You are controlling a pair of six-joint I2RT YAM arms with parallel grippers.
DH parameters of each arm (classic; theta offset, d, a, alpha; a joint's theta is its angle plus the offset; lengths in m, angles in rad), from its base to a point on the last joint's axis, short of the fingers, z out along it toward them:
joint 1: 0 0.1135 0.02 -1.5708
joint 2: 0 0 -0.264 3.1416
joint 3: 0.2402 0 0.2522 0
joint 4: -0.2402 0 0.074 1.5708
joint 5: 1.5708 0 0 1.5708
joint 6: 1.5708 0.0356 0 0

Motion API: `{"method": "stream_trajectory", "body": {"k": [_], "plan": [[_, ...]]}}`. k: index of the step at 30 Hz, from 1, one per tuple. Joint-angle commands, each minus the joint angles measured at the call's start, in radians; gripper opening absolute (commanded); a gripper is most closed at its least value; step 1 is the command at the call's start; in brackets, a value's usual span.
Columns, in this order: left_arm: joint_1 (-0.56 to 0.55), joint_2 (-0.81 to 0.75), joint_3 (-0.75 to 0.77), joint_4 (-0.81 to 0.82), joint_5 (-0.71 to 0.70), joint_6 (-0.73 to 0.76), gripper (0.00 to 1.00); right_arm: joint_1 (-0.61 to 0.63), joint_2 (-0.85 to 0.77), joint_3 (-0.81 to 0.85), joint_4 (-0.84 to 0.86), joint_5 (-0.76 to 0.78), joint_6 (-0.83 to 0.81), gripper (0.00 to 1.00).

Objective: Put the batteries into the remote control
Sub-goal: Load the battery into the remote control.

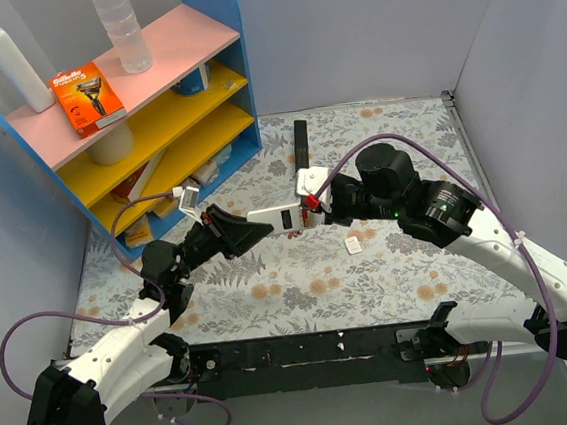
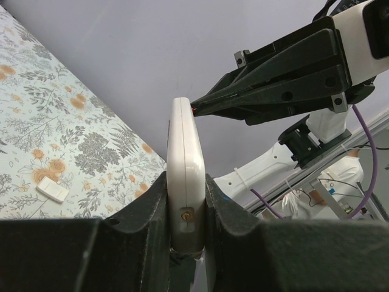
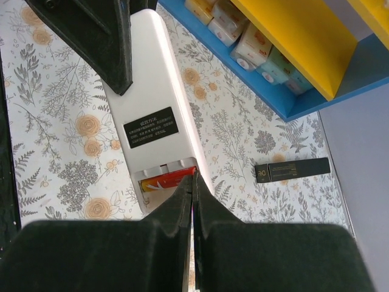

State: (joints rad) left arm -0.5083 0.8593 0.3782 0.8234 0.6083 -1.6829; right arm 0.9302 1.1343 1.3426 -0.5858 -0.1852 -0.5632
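While the left claw (image 1: 261, 225) pinches the remote control (image 3: 155, 103) by its front and back faces, white back up and clear of the bench (image 1: 271, 294), the right claw (image 3: 193, 182), fingers pressed together, has its tips at the open end compartment, where one red-orange battery (image 3: 165, 181) lies. A small white cover (image 1: 353, 246) lies on open bench below. The black remote (image 3: 292, 170) and blue shelf (image 1: 231, 27) sit well apart.

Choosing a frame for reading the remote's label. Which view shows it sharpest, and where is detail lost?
Right wrist view: the remote control evenly lit, label crisp, a battery showing; the right gripper black and featureless. Left wrist view: remote edge-on, the left gripper dark. Top view: soft even light, label tiny.
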Motion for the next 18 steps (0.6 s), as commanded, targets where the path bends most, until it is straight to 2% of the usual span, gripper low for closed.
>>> {"method": "stream_trajectory", "body": {"k": [1,7,14,18], "plan": [[-0.013,-0.051,0.034,0.140,-0.024,-0.001,0.00,0.013,0.053,-0.049,-0.034,-0.042,0.062,0.03],[-0.013,-0.057,0.036,0.109,-0.024,0.015,0.00,0.015,0.103,-0.072,-0.006,0.035,0.091,0.02],[-0.013,-0.054,0.019,0.102,-0.054,0.008,0.00,0.015,0.127,-0.148,0.116,0.076,0.097,0.03],[-0.013,-0.054,0.027,-0.030,-0.096,0.076,0.00,0.015,0.124,-0.151,0.148,0.056,0.111,0.05]]}}
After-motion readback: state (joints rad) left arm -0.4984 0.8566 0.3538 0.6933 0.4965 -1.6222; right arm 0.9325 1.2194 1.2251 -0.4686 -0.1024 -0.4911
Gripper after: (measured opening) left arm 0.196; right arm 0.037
